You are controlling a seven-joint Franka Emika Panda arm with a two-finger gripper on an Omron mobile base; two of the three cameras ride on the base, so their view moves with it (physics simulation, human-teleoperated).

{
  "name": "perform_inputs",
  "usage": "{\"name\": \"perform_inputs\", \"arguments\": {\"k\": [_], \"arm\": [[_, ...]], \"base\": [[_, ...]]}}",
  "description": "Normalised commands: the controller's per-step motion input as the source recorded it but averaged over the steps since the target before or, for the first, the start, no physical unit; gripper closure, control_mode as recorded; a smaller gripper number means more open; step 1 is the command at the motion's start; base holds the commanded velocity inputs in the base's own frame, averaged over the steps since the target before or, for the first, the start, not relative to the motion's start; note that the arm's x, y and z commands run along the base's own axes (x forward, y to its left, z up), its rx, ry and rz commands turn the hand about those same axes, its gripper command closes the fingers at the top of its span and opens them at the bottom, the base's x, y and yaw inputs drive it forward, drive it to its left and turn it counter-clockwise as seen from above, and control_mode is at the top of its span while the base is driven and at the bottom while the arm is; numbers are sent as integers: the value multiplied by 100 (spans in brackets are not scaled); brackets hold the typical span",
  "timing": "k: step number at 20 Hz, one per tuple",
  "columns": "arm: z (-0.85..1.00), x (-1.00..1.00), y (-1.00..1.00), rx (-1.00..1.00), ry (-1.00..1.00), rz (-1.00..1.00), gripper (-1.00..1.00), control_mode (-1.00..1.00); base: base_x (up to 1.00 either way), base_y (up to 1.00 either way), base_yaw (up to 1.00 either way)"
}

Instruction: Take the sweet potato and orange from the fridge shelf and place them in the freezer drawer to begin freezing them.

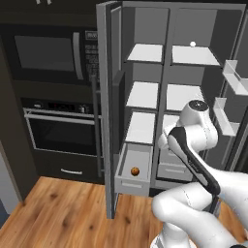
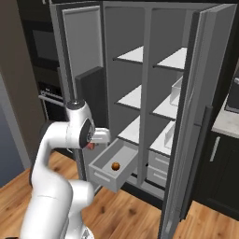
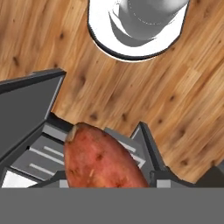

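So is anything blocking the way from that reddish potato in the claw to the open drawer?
Nothing visible does. The reddish oblong sweet potato sits in the gripper beside the long grey freezer drawer, which stands pulled open, holding just the small round orange.

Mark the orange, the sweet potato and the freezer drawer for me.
orange point(image 1: 135, 171): left base view, its centre.
sweet potato point(image 3: 100, 159): hand view, middle of its skin.
freezer drawer point(image 2: 101, 176): right base view, front panel.

One orange, one sweet potato, one freezer drawer, one white ball.
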Motion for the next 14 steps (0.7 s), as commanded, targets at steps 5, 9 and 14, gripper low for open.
{"name": "perform_inputs", "arguments": {"k": [5,9,14], "arm": [[-50,40,0,0,9,2,100,-100],[-49,36,1,0,9,0,100,-100],[-43,34,6,0,13,0,100,-100]], "base": [[0,0,0],[0,0,0],[0,0,0]]}}
